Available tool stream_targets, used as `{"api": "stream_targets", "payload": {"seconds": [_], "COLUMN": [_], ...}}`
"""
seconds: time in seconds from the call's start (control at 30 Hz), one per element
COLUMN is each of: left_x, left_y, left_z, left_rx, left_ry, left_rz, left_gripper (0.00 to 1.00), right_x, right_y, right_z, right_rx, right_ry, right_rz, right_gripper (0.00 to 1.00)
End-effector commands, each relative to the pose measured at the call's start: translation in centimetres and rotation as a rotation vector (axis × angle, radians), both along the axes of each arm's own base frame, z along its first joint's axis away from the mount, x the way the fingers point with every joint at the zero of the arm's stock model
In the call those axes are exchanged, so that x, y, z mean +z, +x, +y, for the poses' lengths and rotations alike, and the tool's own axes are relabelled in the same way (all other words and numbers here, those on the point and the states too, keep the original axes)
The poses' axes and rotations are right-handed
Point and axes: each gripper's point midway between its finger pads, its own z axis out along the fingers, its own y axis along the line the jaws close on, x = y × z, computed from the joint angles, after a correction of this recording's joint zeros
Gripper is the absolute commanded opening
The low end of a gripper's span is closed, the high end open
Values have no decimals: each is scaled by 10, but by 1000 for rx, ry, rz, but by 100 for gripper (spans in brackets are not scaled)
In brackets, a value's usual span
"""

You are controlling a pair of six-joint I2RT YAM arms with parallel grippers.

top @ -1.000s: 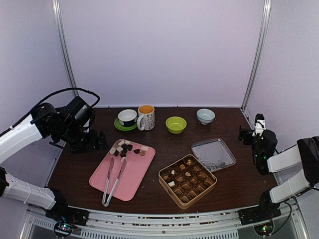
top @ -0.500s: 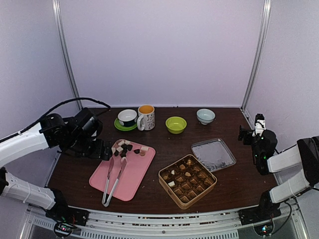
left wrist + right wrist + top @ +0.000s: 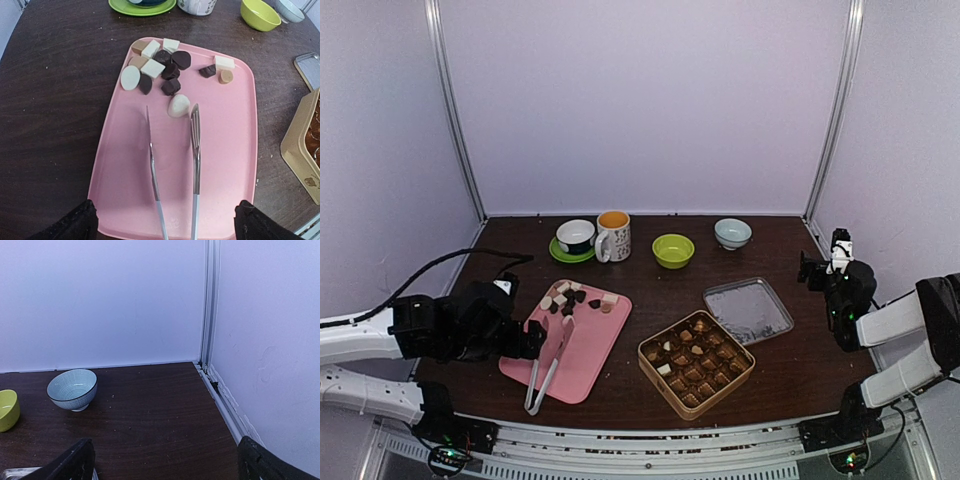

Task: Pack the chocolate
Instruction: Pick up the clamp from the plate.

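The left pincer (image 3: pixel 167 226) is held spread and empty over the handle end of the tongs (image 3: pixel 195 150). Both tong legs should be straddled squarely before closing. The chocolate (image 3: pixel 170 70) is heaped at the far end of the pink tray (image 3: pixel 227 150). The right pincer (image 3: pixel 165 462) is held spread, idle. The worktop (image 3: pixel 55 125) is dark wood, crumb-flecked, enclosed by pale walls (image 3: pixel 100 300).

At the desk's (image 3: pixel 650 290) far edge, left to right: cup (image 3: pixel 576 235) on green saucer (image 3: pixel 559 253), patterned mug (image 3: pixel 612 237), lime bowl (image 3: pixel 673 250), pale blue bowl (image 3: pixel 733 233).
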Motion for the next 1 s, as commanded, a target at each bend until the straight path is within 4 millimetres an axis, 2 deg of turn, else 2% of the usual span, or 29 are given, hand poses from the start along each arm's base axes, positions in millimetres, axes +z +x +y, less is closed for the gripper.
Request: {"api": "stream_targets", "payload": {"seconds": [0.0, 0.23, 0.33, 0.5, 0.73, 0.97], "left_x": [13, -3, -11, -13, -32, -50], "left_y": [16, 21, 22, 26, 22, 16], "left_z": [-17, -39, -44, -50, -47, -42], "left_rx": [36, 33, 47, 61, 93, 108], "left_ry": [-63, -48, -36, -10, -56, -56], "left_rz": [-69, -58, -60, -55, -30, 16], "left_gripper": [98, 98, 98, 98, 97, 88], "right_x": [9, 8, 8, 8, 8, 8], "right_y": [2, 2, 2, 2, 2, 2], "right_z": [-2, -2, -2, -2, -2, -2], "right_rx": [-5, -5, -5, -5, -5, -5], "right_ry": [3, 3, 3, 3, 4, 5], "right_rz": [-30, -28, -28, -29, -28, -29], "right_gripper": [100, 100, 100, 100, 100, 100]}}
